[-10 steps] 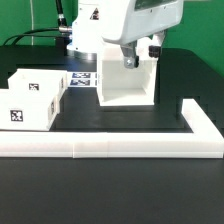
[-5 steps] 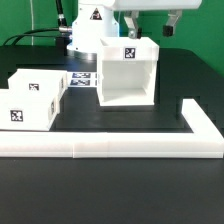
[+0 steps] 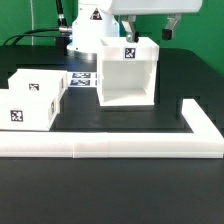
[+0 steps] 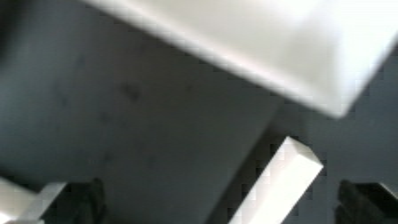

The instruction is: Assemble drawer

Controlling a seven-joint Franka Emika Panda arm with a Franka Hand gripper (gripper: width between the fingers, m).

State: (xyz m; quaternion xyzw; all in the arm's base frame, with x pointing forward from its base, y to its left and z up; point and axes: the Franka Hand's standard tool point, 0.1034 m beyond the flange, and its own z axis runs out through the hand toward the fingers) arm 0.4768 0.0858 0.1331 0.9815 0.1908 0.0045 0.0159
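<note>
The tall white housing [image 3: 126,75] stands upright at the table's middle, its open side toward the camera and a tag on its top rim. Two low white drawer boxes [image 3: 32,100] with tags sit side by side at the exterior view's left; no knob shows. My gripper [image 3: 149,30] hangs above the housing's top, open and empty, clear of it. In the blurred wrist view the gripper [image 4: 210,200] shows dark fingertips [image 4: 43,200] wide apart with nothing between them, a white edge, probably the housing [image 4: 249,40], and a white strip [image 4: 285,185] below.
A white L-shaped fence [image 3: 120,146] runs along the front and up the exterior view's right side. The marker board [image 3: 84,79] lies flat between the drawer boxes and the housing. The arm's white base [image 3: 88,35] stands behind.
One second ago my gripper was low at the housing's top rim. It has since risen straight up, away from the housing. The housing has stayed in place.
</note>
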